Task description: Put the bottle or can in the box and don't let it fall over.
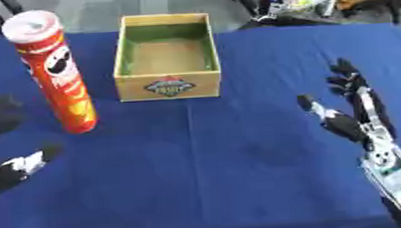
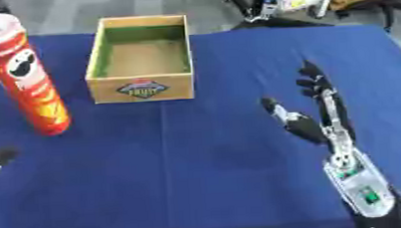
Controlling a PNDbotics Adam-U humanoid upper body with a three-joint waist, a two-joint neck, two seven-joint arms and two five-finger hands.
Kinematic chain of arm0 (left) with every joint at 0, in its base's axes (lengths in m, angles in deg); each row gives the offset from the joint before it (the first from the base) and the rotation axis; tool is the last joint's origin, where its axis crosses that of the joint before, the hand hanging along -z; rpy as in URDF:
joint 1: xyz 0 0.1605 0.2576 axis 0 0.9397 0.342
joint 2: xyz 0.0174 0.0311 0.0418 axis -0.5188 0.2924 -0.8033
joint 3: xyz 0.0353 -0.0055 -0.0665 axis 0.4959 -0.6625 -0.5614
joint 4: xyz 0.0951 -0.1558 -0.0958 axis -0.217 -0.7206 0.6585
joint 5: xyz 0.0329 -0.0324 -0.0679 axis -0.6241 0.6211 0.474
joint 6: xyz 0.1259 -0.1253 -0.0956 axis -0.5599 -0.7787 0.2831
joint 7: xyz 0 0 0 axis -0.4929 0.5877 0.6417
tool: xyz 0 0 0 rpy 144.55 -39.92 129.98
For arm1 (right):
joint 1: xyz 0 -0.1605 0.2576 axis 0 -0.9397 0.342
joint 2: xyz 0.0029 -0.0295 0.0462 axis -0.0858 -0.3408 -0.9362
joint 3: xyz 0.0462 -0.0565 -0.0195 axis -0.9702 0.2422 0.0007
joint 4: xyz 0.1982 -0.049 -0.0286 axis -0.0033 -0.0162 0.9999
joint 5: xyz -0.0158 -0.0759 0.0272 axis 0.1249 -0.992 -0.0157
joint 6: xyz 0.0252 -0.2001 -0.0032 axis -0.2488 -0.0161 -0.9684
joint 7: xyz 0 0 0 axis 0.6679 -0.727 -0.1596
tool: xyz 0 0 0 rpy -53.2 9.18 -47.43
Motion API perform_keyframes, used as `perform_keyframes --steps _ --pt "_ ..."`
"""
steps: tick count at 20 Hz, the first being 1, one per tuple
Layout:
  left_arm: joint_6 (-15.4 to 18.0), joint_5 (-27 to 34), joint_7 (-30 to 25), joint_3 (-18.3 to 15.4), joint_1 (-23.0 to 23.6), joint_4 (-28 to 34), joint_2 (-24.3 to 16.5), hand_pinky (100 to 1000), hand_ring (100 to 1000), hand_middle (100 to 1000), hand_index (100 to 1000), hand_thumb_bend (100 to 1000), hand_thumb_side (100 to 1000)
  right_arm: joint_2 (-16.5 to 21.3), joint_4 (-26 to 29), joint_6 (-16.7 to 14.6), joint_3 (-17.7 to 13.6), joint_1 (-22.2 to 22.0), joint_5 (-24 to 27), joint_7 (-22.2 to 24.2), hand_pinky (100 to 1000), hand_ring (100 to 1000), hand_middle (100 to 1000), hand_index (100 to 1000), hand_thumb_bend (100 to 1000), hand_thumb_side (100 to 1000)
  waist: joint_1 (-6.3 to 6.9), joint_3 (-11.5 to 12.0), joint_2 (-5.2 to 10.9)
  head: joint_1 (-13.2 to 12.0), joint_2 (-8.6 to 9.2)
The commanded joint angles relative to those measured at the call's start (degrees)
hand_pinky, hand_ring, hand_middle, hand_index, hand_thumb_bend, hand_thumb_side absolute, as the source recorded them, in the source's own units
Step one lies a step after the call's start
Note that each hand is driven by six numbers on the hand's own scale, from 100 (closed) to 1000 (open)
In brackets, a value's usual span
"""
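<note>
A tall red crisp can [image 1: 58, 75] with a white top stands upright on the blue table, left of a small wooden box [image 1: 166, 56]. The box is open at the top and nothing lies inside it. My left hand [image 1: 1, 148] shows at the left edge, below and left of the can, with fingers spread and apart from it. On the right side my right hand [image 2: 322, 116] hovers with straight fingers pointing up, well away from both the can and the box.
The blue cloth [image 1: 207, 165] covers the whole table. Chair legs and a bag [image 1: 301, 0] stand on the floor beyond the far edge.
</note>
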State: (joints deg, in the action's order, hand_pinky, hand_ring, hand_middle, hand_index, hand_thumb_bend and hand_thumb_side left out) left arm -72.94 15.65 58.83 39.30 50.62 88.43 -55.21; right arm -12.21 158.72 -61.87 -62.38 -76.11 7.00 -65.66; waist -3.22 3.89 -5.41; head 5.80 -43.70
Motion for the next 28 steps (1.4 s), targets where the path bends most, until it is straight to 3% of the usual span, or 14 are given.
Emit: perform_keyframes --steps 1,8,14,28 --pt "-0.17 -0.11 0.42 -0.65 -0.83 0.57 -0.66 763 718 757 907 865 479 0.75 0.48 -0.27 -0.24 0.35 0.4 -0.07 847 855 885 1000 646 472 0.18 0.0 0.7 0.07 -0.01" --pt "-0.79 0.09 1.92 -1.25 -1.09 0.86 -0.66 756 713 751 907 868 466 0.77 0.43 -0.31 -0.28 0.3 0.59 -0.16 847 855 885 1000 642 473 0.16 0.08 0.75 0.06 -0.01" --pt "-2.87 0.83 7.49 -2.67 -3.91 -0.18 -1.2 747 706 750 906 883 441 0.75 0.35 -0.32 -0.21 0.19 0.76 -0.07 848 856 886 1000 629 476 0.16 0.16 0.87 0.02 -0.08" --pt "1.23 10.04 12.15 0.2 -13.9 -12.53 0.65 743 711 760 912 884 429 0.31 0.09 -0.38 0.3 0.23 1.44 0.44 846 858 889 1000 625 475 -0.23 -0.62 0.82 -0.82 0.12"
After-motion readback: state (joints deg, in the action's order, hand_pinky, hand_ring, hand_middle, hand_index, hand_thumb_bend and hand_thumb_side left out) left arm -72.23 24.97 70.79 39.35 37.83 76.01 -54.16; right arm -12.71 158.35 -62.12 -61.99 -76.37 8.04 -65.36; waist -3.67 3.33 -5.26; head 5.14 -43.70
